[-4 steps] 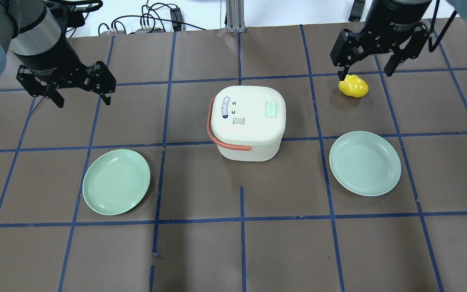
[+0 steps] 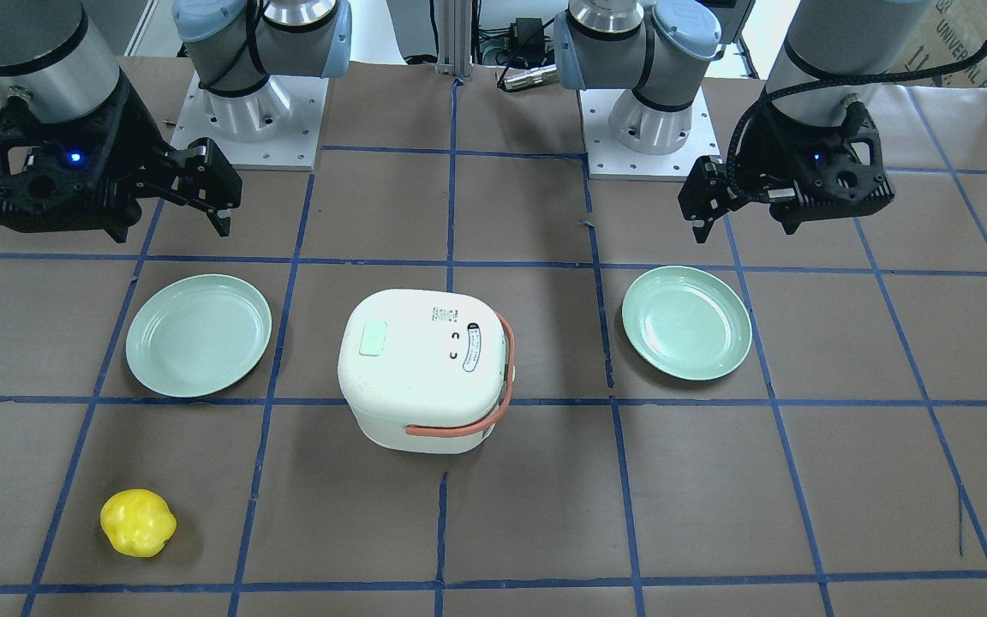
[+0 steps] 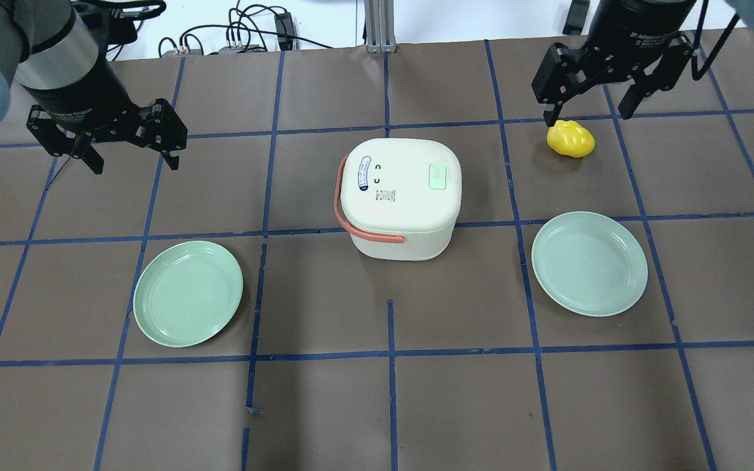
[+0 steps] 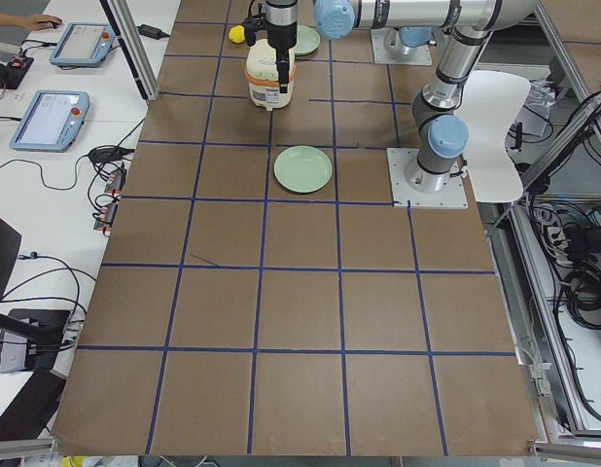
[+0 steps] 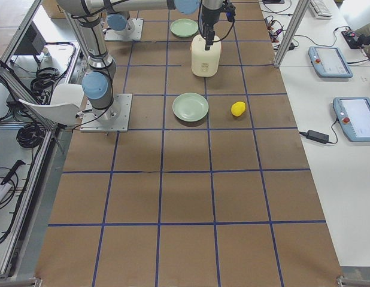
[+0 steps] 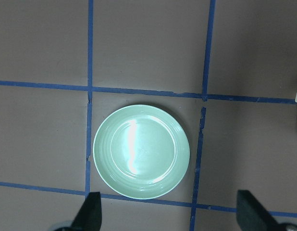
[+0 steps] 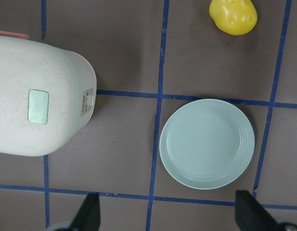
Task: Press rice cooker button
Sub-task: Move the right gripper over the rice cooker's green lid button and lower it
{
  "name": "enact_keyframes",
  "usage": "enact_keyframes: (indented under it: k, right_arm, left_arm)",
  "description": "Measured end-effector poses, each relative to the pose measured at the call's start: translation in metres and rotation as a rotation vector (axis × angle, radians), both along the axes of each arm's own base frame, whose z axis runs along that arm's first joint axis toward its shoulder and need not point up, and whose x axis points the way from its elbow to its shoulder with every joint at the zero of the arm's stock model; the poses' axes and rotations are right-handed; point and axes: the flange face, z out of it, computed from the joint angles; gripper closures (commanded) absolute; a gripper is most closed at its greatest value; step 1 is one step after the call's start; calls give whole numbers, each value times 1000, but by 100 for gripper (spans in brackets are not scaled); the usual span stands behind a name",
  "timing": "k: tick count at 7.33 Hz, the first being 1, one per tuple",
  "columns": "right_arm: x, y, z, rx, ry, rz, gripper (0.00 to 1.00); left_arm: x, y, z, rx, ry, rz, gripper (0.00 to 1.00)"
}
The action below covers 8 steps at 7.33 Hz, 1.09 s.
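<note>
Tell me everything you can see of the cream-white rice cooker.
The cream-white rice cooker is a rounded-square box, plastic by its look. It stands upright with its lid shut near the middle of the brown paper-covered table. A pale green rectangular button sits on the lid, toward the robot's right. A salmon carrying handle lies folded down round its left and robot-facing sides. The lid bears printed labels. Only the table touches it.

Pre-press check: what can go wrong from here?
1. The right gripper is open; left that wide, it could straddle the small green button and miss it.
2. Nothing holds the rice cooker; the button sits off-centre on top, so a hard push might tilt or slide it.
</note>
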Motion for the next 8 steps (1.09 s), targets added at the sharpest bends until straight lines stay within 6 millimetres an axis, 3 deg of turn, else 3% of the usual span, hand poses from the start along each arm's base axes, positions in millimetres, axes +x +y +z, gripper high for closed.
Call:
enact_keyframes:
  k: [1,2,4,5,6,8]
  right_arm:
    - [5,-3,4,-24,-15,-16,7]
    - [18,-7,3,-47,-43,-47,22]
    - [83,-15,-22,-67,-69,-60,71]
    - [114,-21,-44,-57,-74,-51,87]
    - [131,-29,-67,-31,-76,-46,92]
    - [141,-37,-100,16,-70,-45,92]
  left_arm:
    - [0,0,0,0,0,0,0]
    - [0,0,0,0,-1,0,0]
    - [0,0,0,0,0,0,0]
    - [0,0,0,1,-1,0,0]
    - [0,0,0,1,0,0,0]
    - [0,0,0,1,0,0,0]
